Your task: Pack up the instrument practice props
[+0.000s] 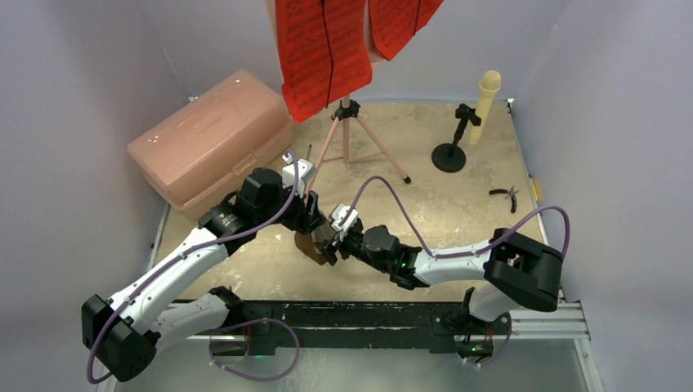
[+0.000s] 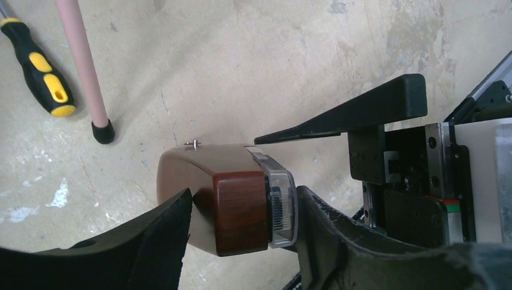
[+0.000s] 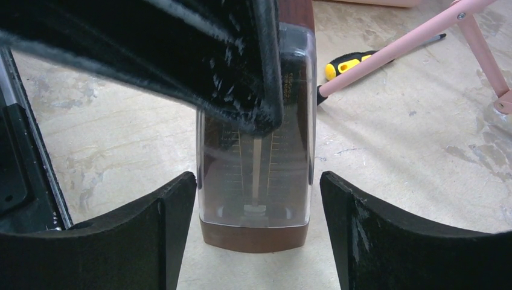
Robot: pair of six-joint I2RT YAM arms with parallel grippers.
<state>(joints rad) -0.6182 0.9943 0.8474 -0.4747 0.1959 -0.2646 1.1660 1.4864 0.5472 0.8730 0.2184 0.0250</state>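
The brown pyramid metronome stands upright on the table between both grippers. My left gripper is shut on its top, one finger on the wooden back and the other on the clear front cover. My right gripper is open, with its fingers on either side of the metronome's base and a gap on each side. The pink tripod music stand holds the red sheet-music pages at the back. The cream microphone stands in a black holder at the back right.
A translucent pink lidded box lies shut at the back left. A yellow-and-black screwdriver lies beside a stand leg. Small pliers lie at the right. Walls close in the table on three sides.
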